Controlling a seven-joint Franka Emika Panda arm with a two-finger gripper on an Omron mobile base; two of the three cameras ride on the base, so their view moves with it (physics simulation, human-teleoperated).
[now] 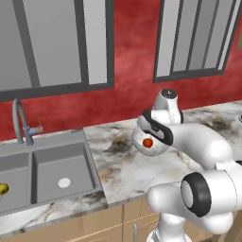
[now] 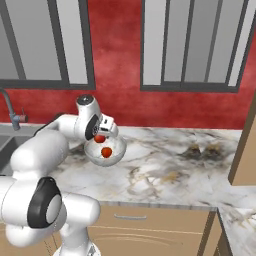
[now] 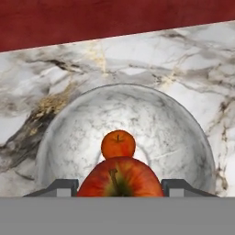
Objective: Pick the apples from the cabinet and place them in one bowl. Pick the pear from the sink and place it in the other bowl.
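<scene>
So you've got one apple (image 3: 120,179) pinched in the gripper (image 3: 120,195), jaws closed on either side of it, stem end facing the hand camera. It's hanging right over the frosted grey-white bowl (image 3: 69,133), and from the right base view you can see that held apple (image 2: 99,138) sitting just above the bowl's rim (image 2: 120,150), tucked under the hand.

The second apple (image 3: 118,143) is already down inside that bowl, roughly in the middle, upright with its little stem dimple up. You can spot it from both base cameras too, as a red dot in the bowl (image 1: 147,142) (image 2: 106,152). The two apples look close together but I can't tell if they're actually touching.

The bowl sits on the marble counter (image 3: 193,69), fairly near the red back wall (image 3: 114,18), and off to the right of the sink (image 1: 47,165) with a stretch of bare counter between them.

The pear (image 1: 3,189) is in the sink's left basin, just peeking in at the left edge of the left base view, yellow-green and well apart from the bowl. The faucet (image 1: 21,120) stands behind the sink against the wall. The right basin has a pale round drain (image 1: 64,182) in its floor.

Above the counter there are grey-framed windows (image 2: 190,45) set in the red wall.
</scene>
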